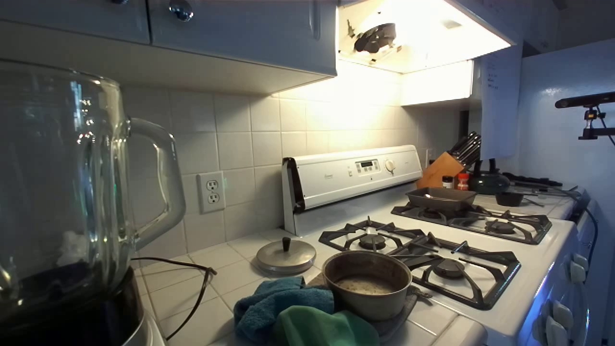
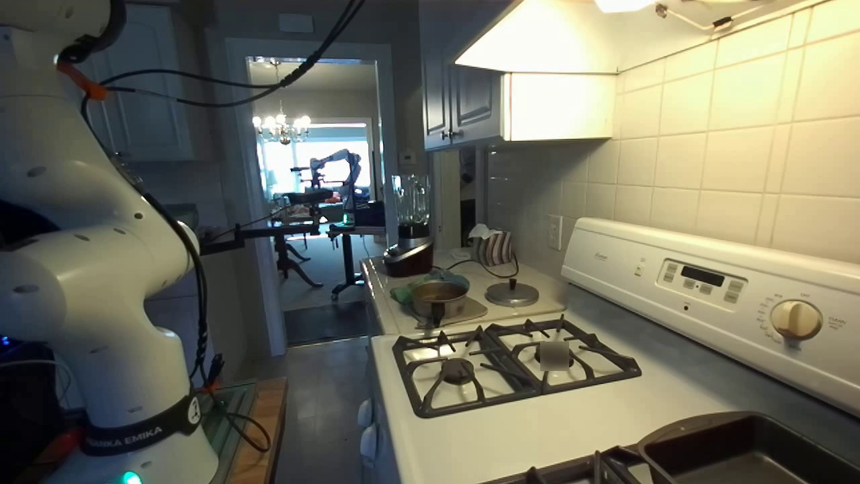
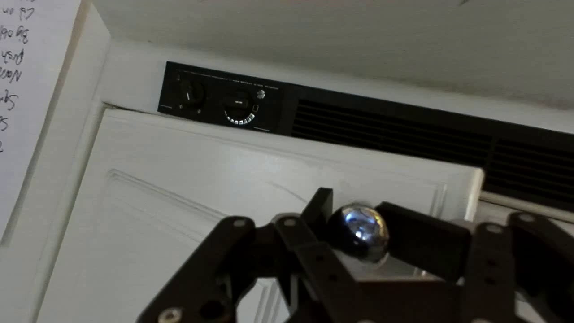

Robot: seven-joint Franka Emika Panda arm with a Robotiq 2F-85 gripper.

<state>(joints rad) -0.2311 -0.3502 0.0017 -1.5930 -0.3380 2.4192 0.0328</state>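
Note:
In the wrist view, which stands upside down, my gripper (image 3: 357, 220) has its black finger pads on both sides of a round shiny metal knob (image 3: 363, 231). The pads appear to touch the knob. The knob sits on a white cabinet door (image 3: 188, 157) with a raised panel border. The door's right edge overlaps the black vent panel (image 3: 390, 130) behind it, so the door looks a little ajar. The white arm (image 2: 87, 282) stands at the left in an exterior view. The gripper is out of view in both exterior views.
A control strip with two dials (image 3: 215, 101) adjoins the vent. Handwritten paper (image 3: 36, 89) hangs beside the door. Below are a stove with grates (image 1: 449, 269), a pot (image 1: 367, 283), a lid (image 1: 286, 254), a rectangular pan (image 2: 752, 450) and a glass blender (image 1: 57, 168).

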